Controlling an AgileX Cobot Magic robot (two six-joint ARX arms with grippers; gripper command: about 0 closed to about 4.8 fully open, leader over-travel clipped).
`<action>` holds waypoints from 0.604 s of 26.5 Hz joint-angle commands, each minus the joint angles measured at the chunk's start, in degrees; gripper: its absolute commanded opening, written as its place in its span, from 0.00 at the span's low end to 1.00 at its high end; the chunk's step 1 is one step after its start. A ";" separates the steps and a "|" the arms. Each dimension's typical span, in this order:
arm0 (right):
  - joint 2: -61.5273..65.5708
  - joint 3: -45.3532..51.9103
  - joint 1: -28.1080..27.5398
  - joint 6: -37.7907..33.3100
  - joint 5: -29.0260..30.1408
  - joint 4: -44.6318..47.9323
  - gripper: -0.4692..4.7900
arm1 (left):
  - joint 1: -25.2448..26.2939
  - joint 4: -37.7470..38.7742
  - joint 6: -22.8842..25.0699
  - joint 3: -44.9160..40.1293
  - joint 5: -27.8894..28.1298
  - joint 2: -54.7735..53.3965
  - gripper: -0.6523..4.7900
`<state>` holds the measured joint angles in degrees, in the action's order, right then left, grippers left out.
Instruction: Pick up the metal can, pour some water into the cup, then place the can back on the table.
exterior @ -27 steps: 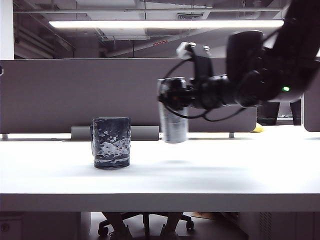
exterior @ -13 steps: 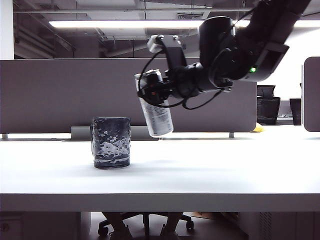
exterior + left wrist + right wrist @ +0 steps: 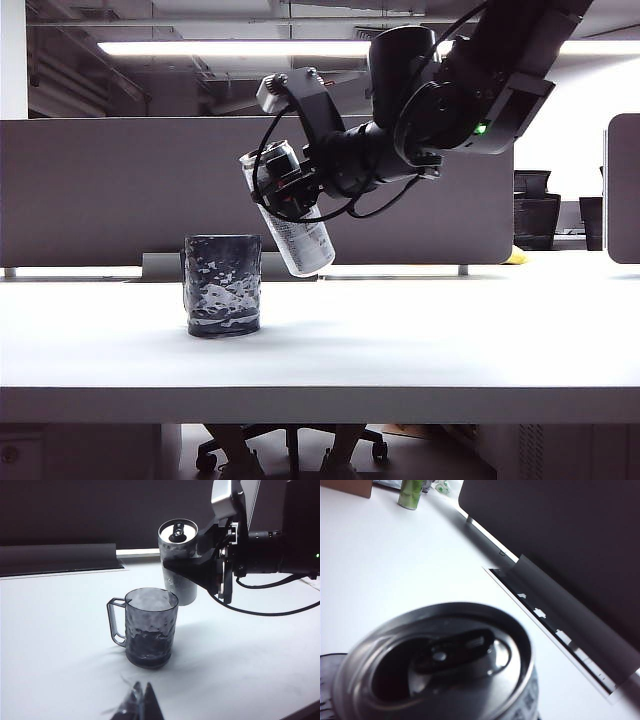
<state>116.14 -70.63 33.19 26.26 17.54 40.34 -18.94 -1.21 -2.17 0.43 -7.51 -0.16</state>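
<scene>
Right gripper (image 3: 300, 185) is clamped around the upper body of the metal can (image 3: 289, 212), holding it in the air above the table (image 3: 420, 340). In the exterior view the can is tilted, its top leaning toward the cup (image 3: 222, 285) and its base swung away to the right; can and cup do not touch. No water stream can be made out. The left wrist view shows the can's opened lid (image 3: 178, 531) facing up and toward the camera, with the gripper's dark fingers (image 3: 200, 570) pressed against its side, behind the cup (image 3: 148, 627).

Left gripper (image 3: 140, 705) appears only as a pair of dark tips low in its own wrist view, near the cup; it is closed, holding nothing.

Cup stands upright on the table, handle (image 3: 116, 622) visible. Beyond runs the grey partition (image 3: 120, 190).
</scene>
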 commanded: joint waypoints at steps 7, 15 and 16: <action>-0.70 -0.72 1.97 7.91 -3.15 2.69 0.54 | 0.11 -0.59 0.07 0.07 -0.24 -0.07 0.11; -0.70 -0.70 2.51 14.01 -5.40 1.92 0.54 | 0.11 -0.59 0.07 0.07 -0.24 -0.07 0.11; -0.70 -0.70 2.60 14.60 -5.70 1.88 0.54 | 0.11 -0.57 0.07 0.07 -0.24 -0.07 0.11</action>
<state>116.14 -70.83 35.38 39.20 12.29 39.81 -18.94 -1.23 -2.17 0.43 -7.51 -0.16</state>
